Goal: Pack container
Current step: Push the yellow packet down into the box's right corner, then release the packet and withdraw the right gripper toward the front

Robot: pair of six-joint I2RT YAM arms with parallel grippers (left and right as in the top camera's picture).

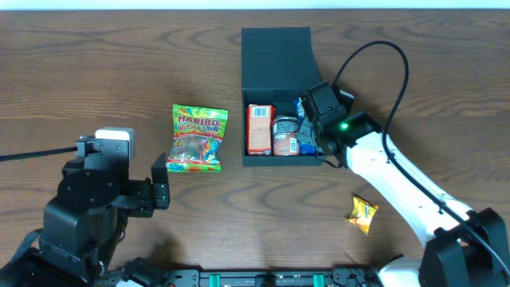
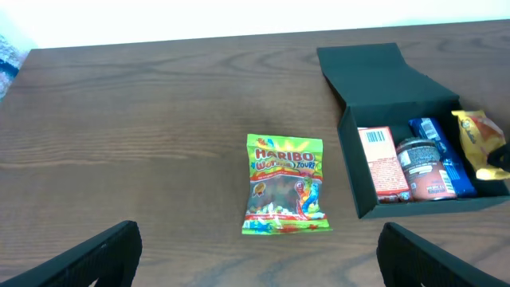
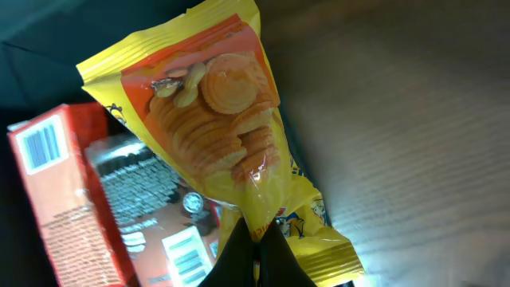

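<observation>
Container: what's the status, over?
Right gripper shut on yellow chip bag, at the container, right side. Left gripper open, empty. Haribo bag and small yellow pack lie outside.

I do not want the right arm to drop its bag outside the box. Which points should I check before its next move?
1. Grip: ok. The right gripper is shut on the yellow bag's lower edge.
2. Bag over the box: ok, at its right end.
3. Lid open: ok, folded back.
4. Free room under the bag: cannot tell. The carton, jar and blue pack already fill much of the box.
5. Left gripper out of the way: ok, open, beside the Haribo bag.
</observation>
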